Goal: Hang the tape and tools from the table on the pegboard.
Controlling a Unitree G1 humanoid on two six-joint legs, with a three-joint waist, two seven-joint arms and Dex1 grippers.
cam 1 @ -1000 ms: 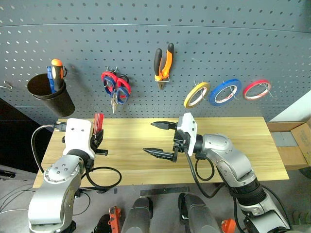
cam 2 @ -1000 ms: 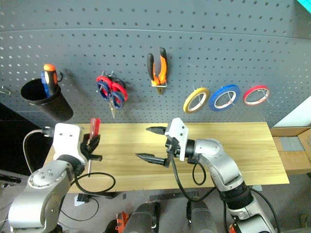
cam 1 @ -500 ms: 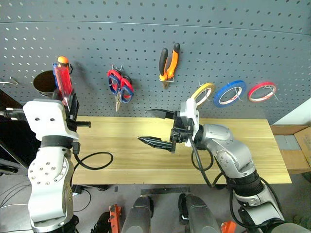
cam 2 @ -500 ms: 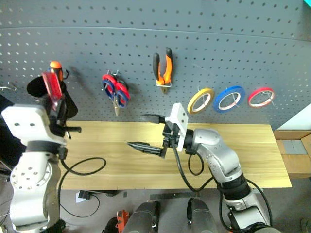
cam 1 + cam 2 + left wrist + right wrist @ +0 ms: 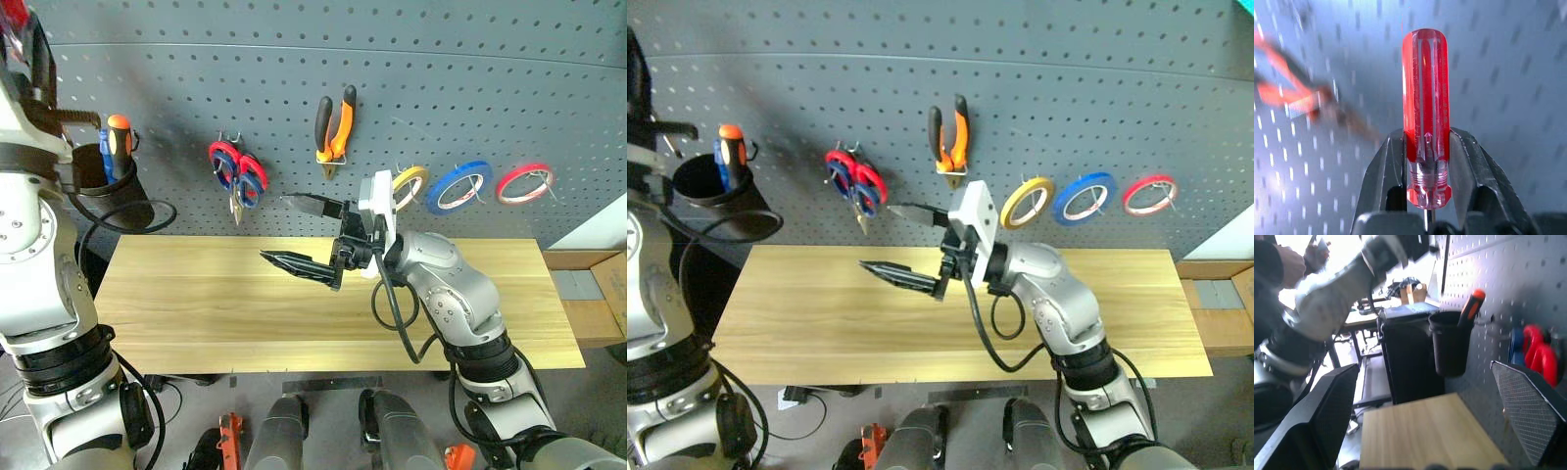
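Since a second ago, when it held the red-handled screwdriver (image 5: 1425, 115) low over the left end of the table (image 5: 196, 313), the left gripper (image 5: 1426, 147) has climbed to the top left corner of the head views, up against the pegboard (image 5: 441, 78) above the black cup (image 5: 113, 196); it stays clenched on the screwdriver's clear red handle, shown close up in the left wrist view. From the head views the handle is mostly cut off at the frame's edge. The right gripper (image 5: 302, 233) has lifted slightly and hangs over the middle of the table with its jaws spread wide, empty. The pliers (image 5: 333, 127), the yellow tape (image 5: 409, 186) and the scissors (image 5: 237, 176) hang on the pegboard, the scissors' handles red and blue.
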